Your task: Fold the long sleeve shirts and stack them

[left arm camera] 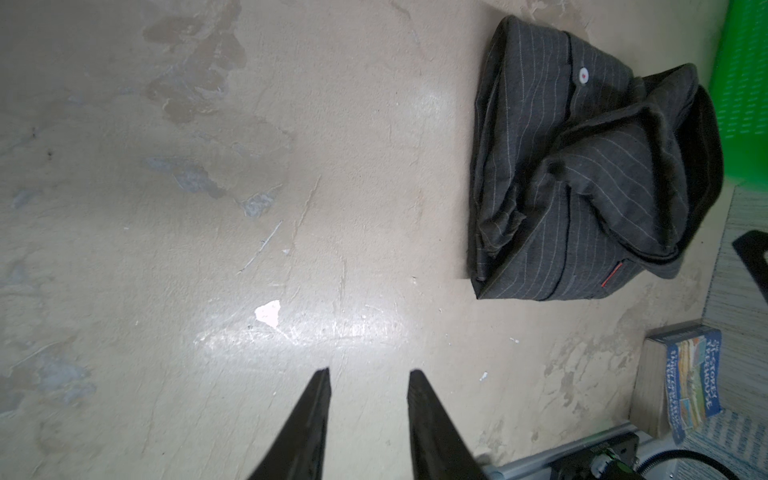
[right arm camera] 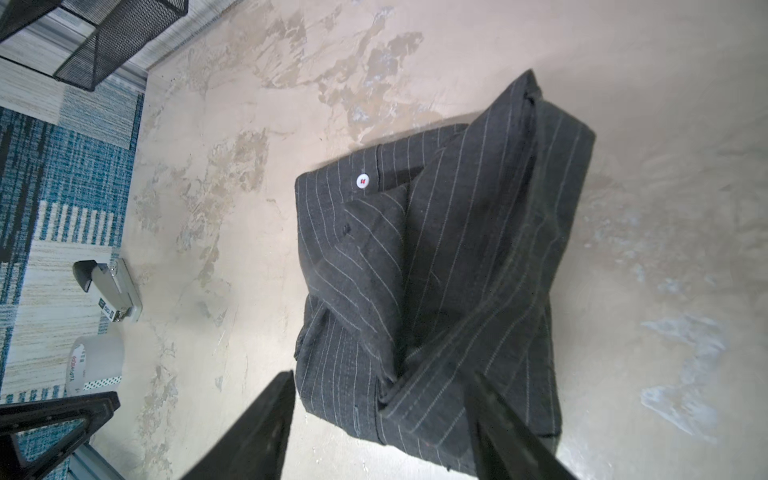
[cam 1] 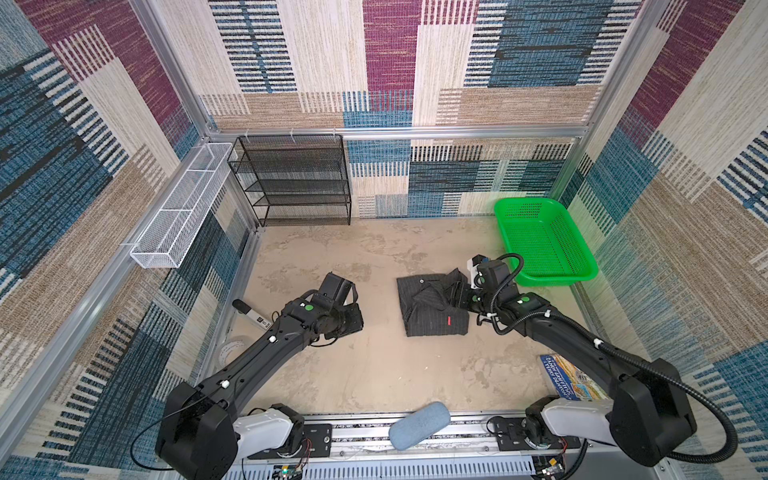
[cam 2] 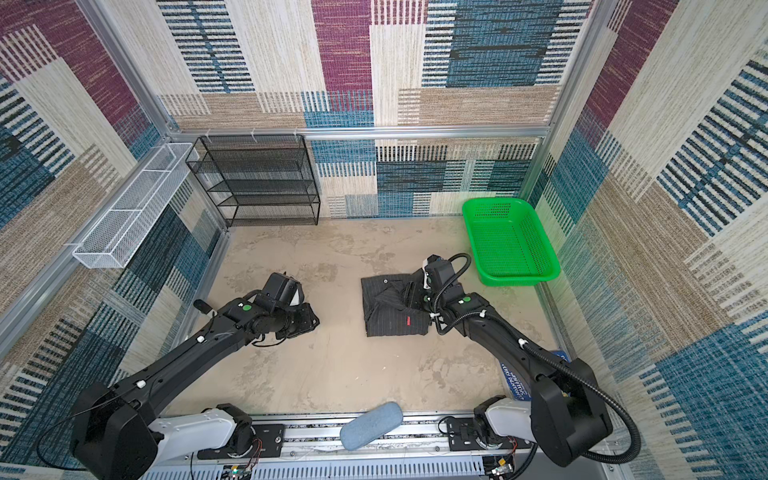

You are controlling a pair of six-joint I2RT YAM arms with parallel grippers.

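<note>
A dark charcoal pinstriped long sleeve shirt (cam 1: 432,307) (cam 2: 395,309) lies folded into a lumpy square on the beige floor, right of centre, with a white button and the collar on top. My right gripper (cam 1: 457,296) (right arm camera: 382,378) hovers over the shirt's right edge, open, its two fingers spread wide across the fabric (right arm camera: 436,270) and holding nothing. My left gripper (cam 1: 352,322) (left arm camera: 370,374) is low over bare floor well to the left of the shirt (left arm camera: 582,187), open with a narrow gap and nothing between its fingers.
A green plastic basket (cam 1: 544,245) stands at the back right, close behind the right wrist. A black mesh shelf (cam 1: 295,178) and a white wire basket (cam 1: 183,208) line the back left. A stapler (cam 1: 249,313) and tape roll (cam 1: 232,347) lie left, a book (cam 1: 569,378) right.
</note>
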